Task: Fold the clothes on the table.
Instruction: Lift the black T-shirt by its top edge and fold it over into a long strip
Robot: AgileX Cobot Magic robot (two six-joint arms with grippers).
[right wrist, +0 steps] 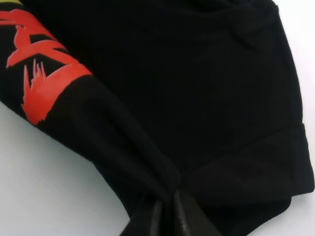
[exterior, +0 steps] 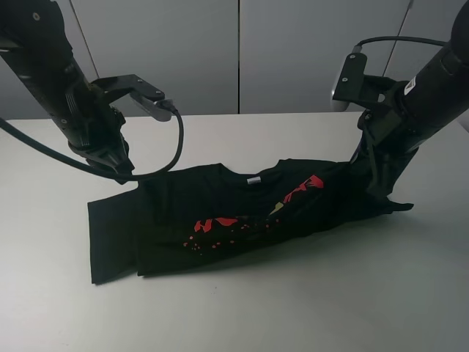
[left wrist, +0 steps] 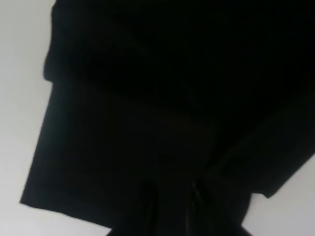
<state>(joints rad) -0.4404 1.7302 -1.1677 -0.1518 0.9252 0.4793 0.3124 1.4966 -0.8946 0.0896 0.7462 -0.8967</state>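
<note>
The black T-shirt (exterior: pixel 242 213) lies across the middle of the white table (exterior: pixel 293 308), partly folded, with its red print and white neck tag (exterior: pixel 253 180) facing up. My left gripper (exterior: pixel 123 174) is at the shirt's far left corner and is slightly open above the cloth. In the left wrist view, black fabric (left wrist: pixel 147 98) lies below the gripper (left wrist: pixel 170 216). My right gripper (exterior: pixel 375 192) is shut on the shirt's right end and holds it lifted off the table. In the right wrist view, the cloth (right wrist: pixel 197 73) with its red print (right wrist: pixel 39 83) gathers into the gripper (right wrist: pixel 170 221).
A black cable (exterior: pixel 176 147) loops from the left arm down to the shirt's left edge. A grey panelled wall (exterior: pixel 242 51) stands behind the table's far edge. Bare white table top surrounds the shirt on all sides.
</note>
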